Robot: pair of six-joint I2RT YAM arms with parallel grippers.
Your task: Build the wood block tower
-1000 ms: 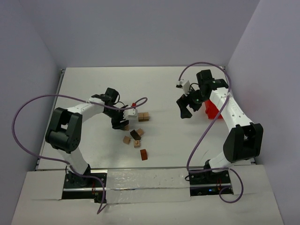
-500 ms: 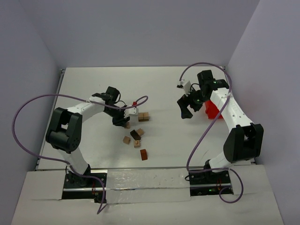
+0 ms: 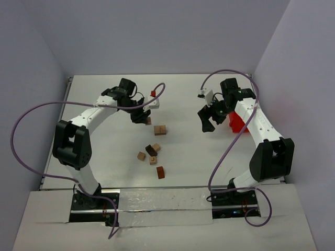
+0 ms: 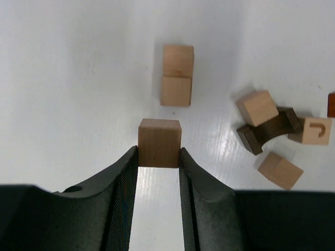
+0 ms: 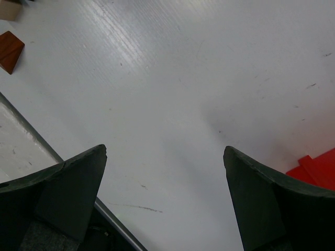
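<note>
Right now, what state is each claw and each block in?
left claw: shut on tan cube.
right claw: open, empty.
cube pair: touching, unstacked.
dark arch: lying flat, unstacked.
loose cubes: scattered around the arch.
reddish-brown block: lying apart, alone.

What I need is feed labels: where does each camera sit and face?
Top external: above, behind the bases, looking down on the table; left arm and right arm show.
Left wrist: looks down past the left pincer, shut on a tan cube, at loose blocks.
Right wrist: looks down past the open right pincer at table and red bin.
Shared: top and left wrist show the cube pair.
</note>
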